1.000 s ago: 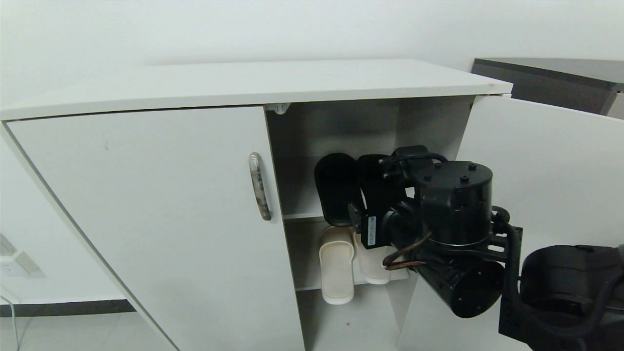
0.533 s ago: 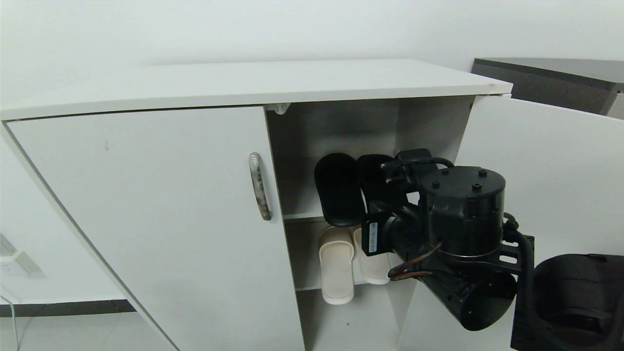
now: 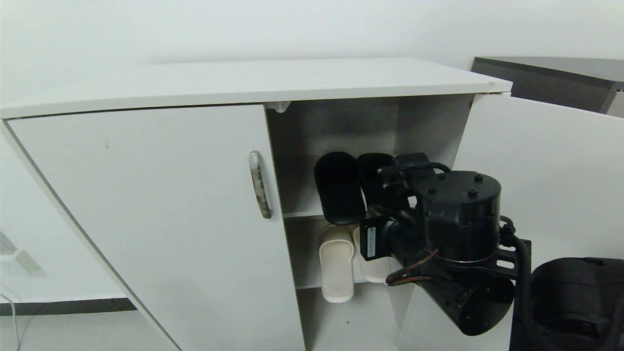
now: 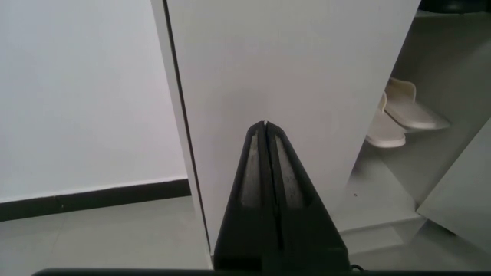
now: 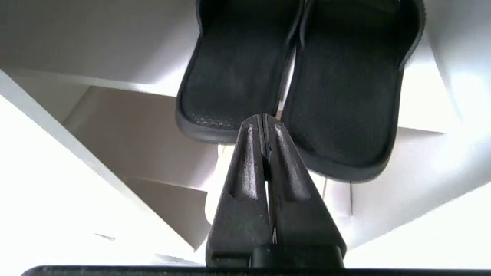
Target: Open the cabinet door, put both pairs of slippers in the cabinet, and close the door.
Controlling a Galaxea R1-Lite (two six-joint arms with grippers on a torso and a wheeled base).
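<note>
Black slippers rest on the cabinet's upper shelf just ahead of the right hand, its fingers pressed together and empty, cream slippers below it, the open door standing at its right, nearest this arm.

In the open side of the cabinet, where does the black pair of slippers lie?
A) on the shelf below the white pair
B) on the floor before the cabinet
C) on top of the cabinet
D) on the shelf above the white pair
D: the black slippers rest on the upper shelf, the white slippers on the lower shelf.
</note>
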